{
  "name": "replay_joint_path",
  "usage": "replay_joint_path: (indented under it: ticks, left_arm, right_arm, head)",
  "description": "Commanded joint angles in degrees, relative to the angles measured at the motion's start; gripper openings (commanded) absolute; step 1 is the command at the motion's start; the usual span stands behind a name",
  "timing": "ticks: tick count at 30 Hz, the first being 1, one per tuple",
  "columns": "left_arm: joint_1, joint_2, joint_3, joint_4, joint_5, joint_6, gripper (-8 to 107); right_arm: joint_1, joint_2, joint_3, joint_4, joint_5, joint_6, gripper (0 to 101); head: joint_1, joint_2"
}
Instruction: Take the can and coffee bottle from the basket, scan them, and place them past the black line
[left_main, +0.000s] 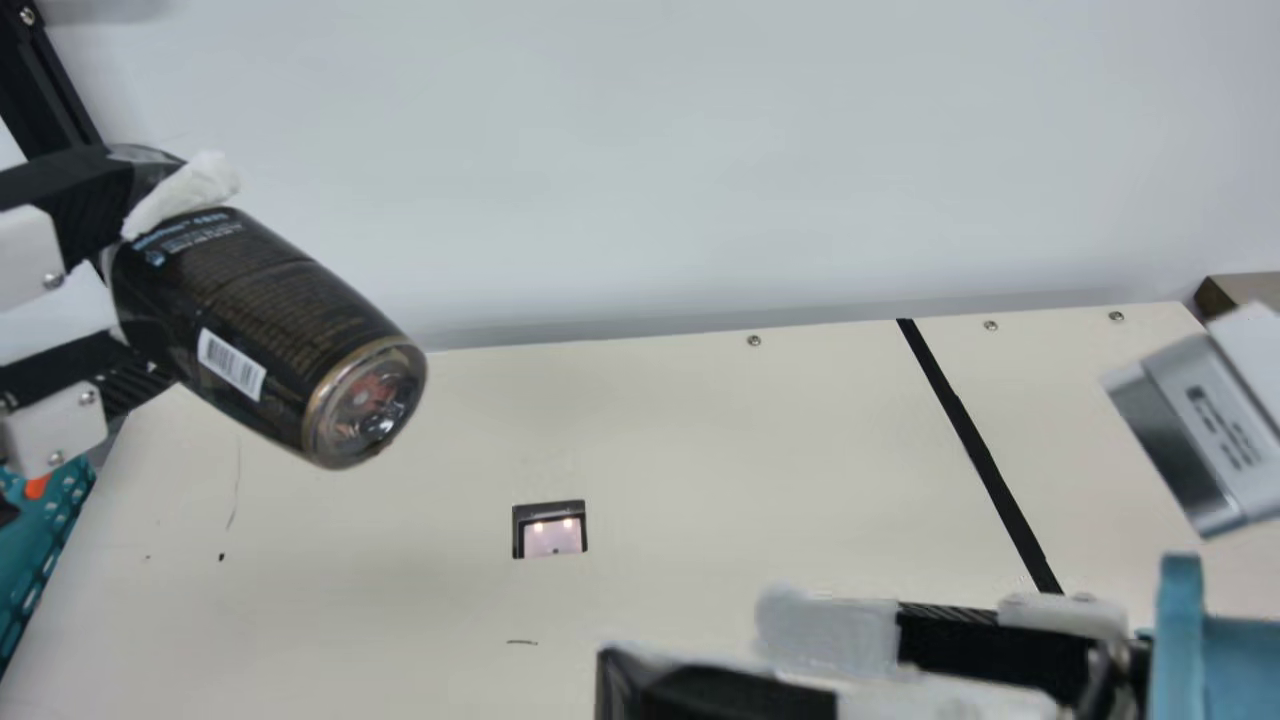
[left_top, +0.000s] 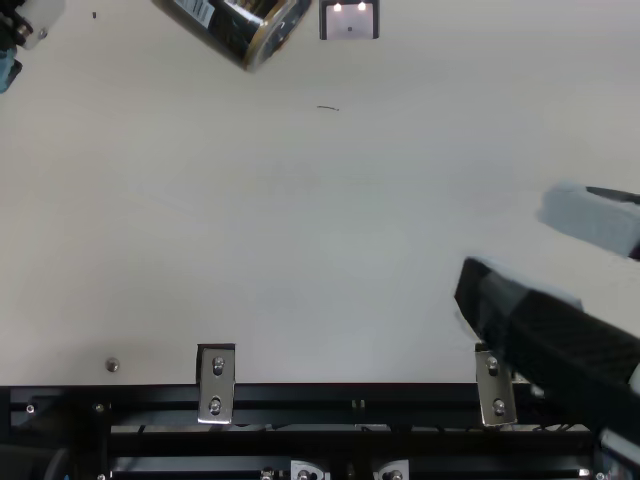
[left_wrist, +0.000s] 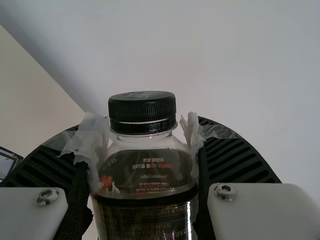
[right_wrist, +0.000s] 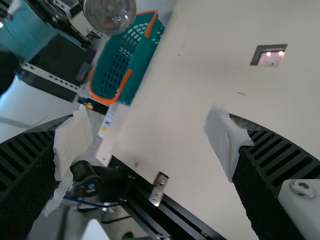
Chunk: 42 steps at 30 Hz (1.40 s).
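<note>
The dark coffee bottle (left_main: 260, 320) hangs tilted above the table's left part, its clear base towards the scanner window (left_main: 552, 537) and a white barcode on its side. My left gripper (left_main: 150, 280) is shut on it. In the left wrist view, the capped neck of the bottle (left_wrist: 145, 170) rises between the taped fingers of my left gripper (left_wrist: 145, 150). My right gripper (left_top: 522, 250) stands open over the table near the top view's right side, nothing between its fingers; the right wrist view shows the same gripper (right_wrist: 147, 135) with its fingers wide apart.
A black line (left_main: 980, 460) crosses the right part of the table (left_main: 700, 450). The green basket with orange handles (right_wrist: 125, 60) stands beside the table's left edge. A metal rail (left_top: 300, 397) runs along the near edge. A white wall rises behind the table.
</note>
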Motion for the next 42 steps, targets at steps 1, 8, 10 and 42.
replay_joint_path:
  ticks: [1, 8, 10, 42]
  left_arm:
    - [0.0, 0.0, 0.0, 0.0, 0.0, 0.0, 10]
    - [0.0, 0.0, 0.0, 0.0, 0.0, 0.0, 10]
    - [0.0, 0.0, 0.0, 0.0, 0.0, 0.0, 10]
    - [0.0, 0.0, 0.0, 0.0, 0.0, 0.0, 10]
  right_arm:
    - [0.72, 1.27, 0.78, 2.89, -1.67, 4.88, 101]
    - [6.7, 5.7, 3.49, 10.25, -10.67, 17.82, 101]
    - [8.5, 6.86, 4.35, 12.57, -13.8, 21.32, 101]
    - [11.78, 15.66, 8.11, 33.76, -23.12, 29.55, 101]
  head:
    - [-0.14, -0.03]
    - [-0.14, -0.03]
    - [-0.14, -0.03]
    - [-0.14, -0.03]
